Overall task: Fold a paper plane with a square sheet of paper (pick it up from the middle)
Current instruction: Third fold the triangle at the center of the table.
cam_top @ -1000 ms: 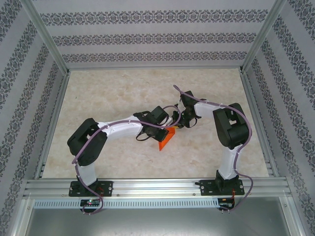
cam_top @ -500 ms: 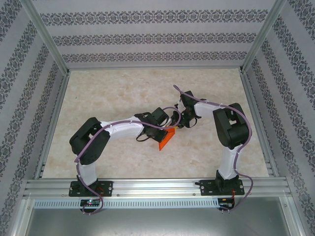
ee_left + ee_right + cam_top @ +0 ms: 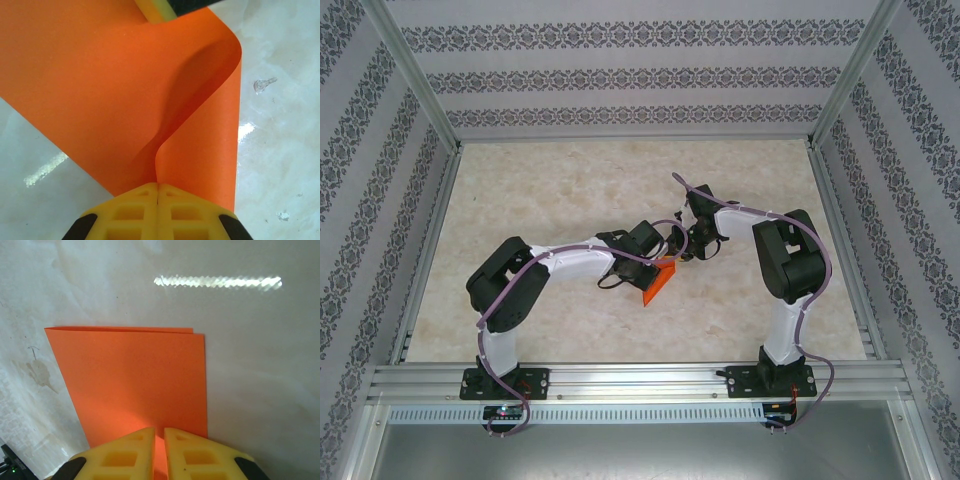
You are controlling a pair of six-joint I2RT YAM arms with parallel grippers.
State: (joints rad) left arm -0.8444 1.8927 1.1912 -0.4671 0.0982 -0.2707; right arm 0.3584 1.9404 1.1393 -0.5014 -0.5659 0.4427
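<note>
Marbled desk (image 3: 570, 180), patterned walls. The folded orange sheet (image 3: 657, 283) is being held near mid-desk. The left gripper (image 3: 158, 194) is clenching its curled end and the right gripper (image 3: 159, 439) is resting on top of the sheet. Over the last second the left elbow is drifting rightward while the sheet is staying put, so the fold is probably being tightened.

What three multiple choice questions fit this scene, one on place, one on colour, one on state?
1. Where is the sheet of paper? A. between the left end effector and the right end effector; B. far left corner; C. on the near rail.
2. Its colour? A. blue; B. white; C. orange.
3. The left end effector is: A. wide open; B. shut on the paper; C. shut on nothing.
Answers: A, the top view shows it between them; C, orange in each view; B, its fingers meet, pinching paper.
</note>
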